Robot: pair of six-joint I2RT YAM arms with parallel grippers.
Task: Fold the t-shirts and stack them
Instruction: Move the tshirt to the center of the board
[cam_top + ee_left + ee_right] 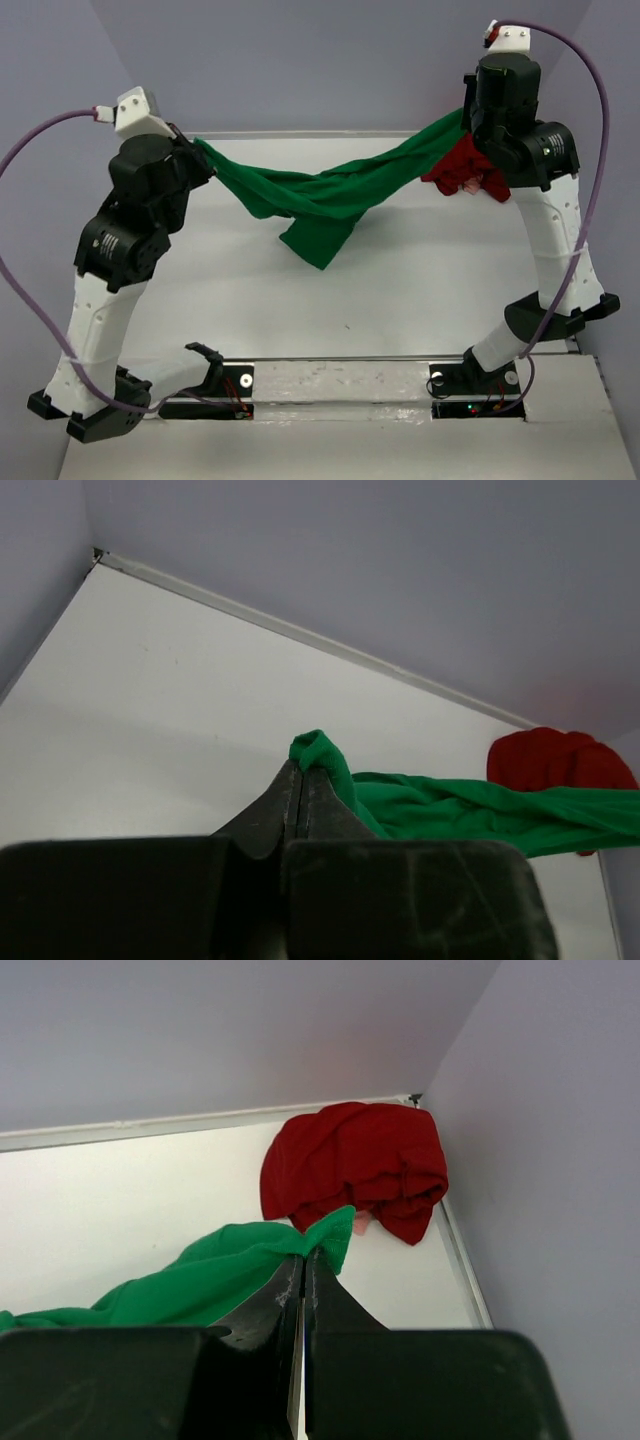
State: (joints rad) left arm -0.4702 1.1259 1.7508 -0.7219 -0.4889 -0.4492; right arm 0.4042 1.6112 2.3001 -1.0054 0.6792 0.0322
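The bright green t-shirt (pixel 330 195) hangs stretched in the air between both arms, its middle sagging toward the table. My left gripper (pixel 302 770) is shut on one end of it (pixel 325 752), up at the left. At the far right my right gripper (pixel 304 1258) is shut on the other end (pixel 335 1235). The dark red t-shirt (pixel 462 170) lies crumpled in the far right corner of the table, and shows in the right wrist view (pixel 355 1165) and the left wrist view (pixel 555 760).
The white table (pixel 400 290) is bounded by grey walls at the back and sides, with a raised rim (pixel 140 1125) along the far edge. Purple cables (pixel 595 150) loop off both arms. The arm bases (pixel 340 385) sit along the near edge.
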